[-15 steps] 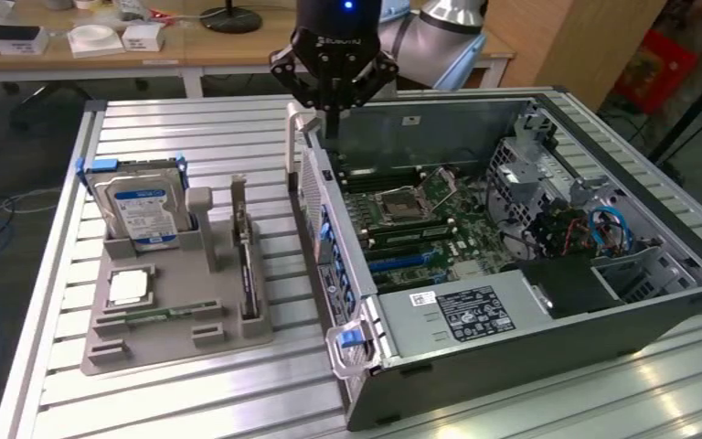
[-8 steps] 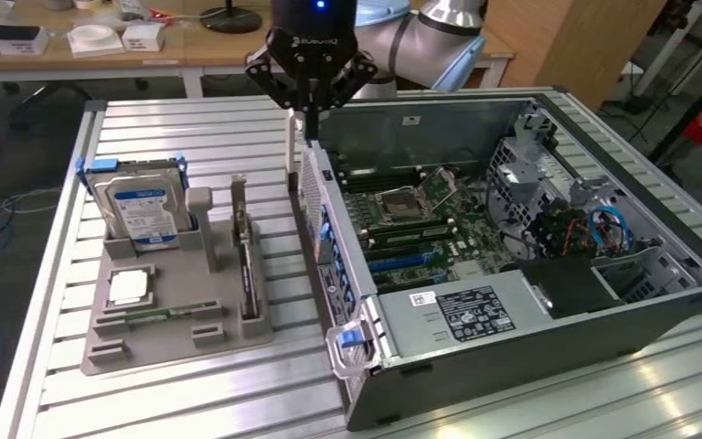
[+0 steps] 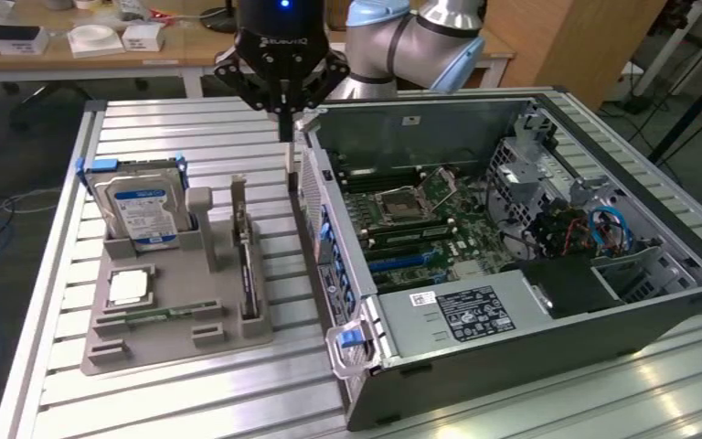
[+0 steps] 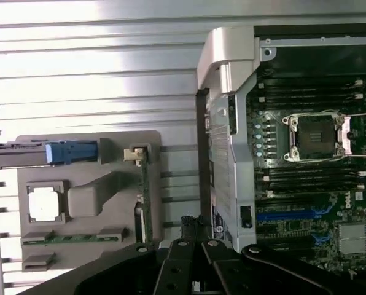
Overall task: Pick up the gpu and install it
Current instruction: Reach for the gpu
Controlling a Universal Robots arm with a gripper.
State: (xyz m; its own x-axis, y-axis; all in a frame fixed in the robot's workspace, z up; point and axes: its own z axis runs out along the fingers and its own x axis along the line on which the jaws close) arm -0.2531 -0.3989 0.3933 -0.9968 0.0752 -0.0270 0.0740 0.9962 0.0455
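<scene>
Dark and thin, the gpu (image 3: pixel 248 265) stands on edge in the grey tray (image 3: pixel 150 340), likely light, stiff yet fragile, best pinched by its top edge; the claw (image 3: pixel 285 114) hangs closed, empty, nearby.

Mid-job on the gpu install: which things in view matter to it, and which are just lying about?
Part of the job:
- gpu, standing on edge in the grey holder
- open computer case
- gripper, shut, above the case's edge

Just lying about:
- hard drive, processor chip and memory stick, all in the same holder
</scene>
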